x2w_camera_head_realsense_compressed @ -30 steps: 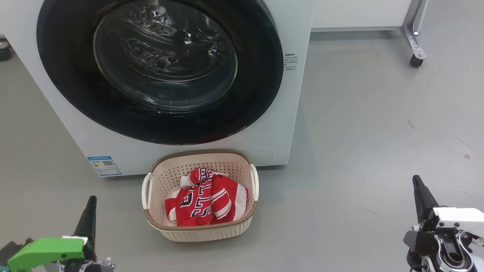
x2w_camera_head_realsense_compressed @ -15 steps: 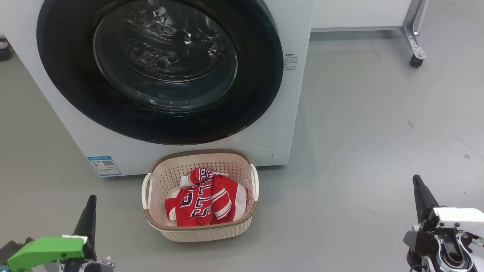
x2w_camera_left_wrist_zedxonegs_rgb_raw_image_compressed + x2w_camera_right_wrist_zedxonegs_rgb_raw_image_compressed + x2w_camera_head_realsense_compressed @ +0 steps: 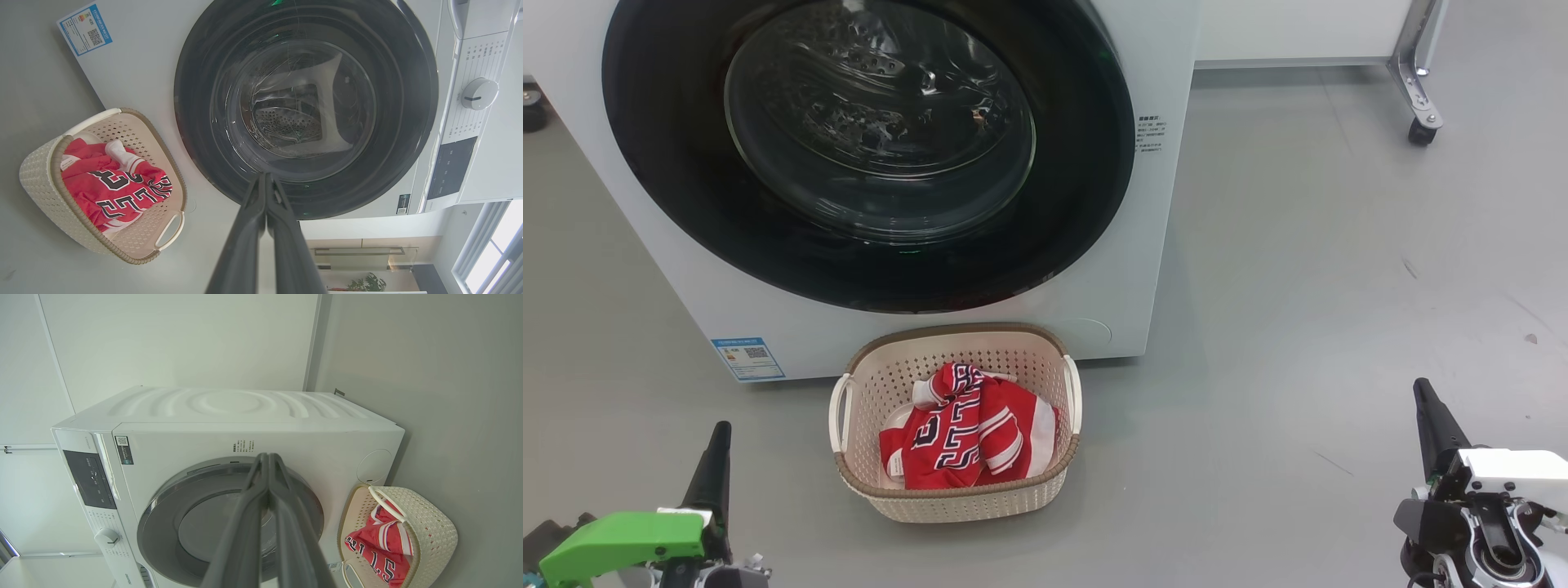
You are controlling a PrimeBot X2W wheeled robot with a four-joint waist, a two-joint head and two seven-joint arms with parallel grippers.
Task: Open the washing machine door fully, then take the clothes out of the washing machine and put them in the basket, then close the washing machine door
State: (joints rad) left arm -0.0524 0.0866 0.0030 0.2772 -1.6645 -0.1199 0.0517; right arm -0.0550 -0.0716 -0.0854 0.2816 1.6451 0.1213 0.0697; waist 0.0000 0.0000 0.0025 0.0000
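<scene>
Evidently, for short transfers the basket (image 3: 964, 506) holding the red jersey (image 3: 968, 441) is set just before the closed washing machine door (image 3: 870, 147); left gripper (image 3: 717, 457) and right gripper (image 3: 1429, 416) are pinched together, empty.

The floor (image 3: 1298, 286) is smooth and pale grey with a dull sheen; the washing machine (image 3: 1152, 269) stands directly on it. The basket (image 3: 964, 498) sits on the floor just in front of the washing machine's base, and whether the two touch cannot be told. Well apart from the washing machine, off its right side in the head view, a metal leg (image 3: 1413, 49) rests on a black caster (image 3: 1421, 132); off its left side a small dark wheel (image 3: 533, 110) shows at the edge; a few dark scuffs (image 3: 1409, 265) mark the bare floor right of the washing machine.
</scene>
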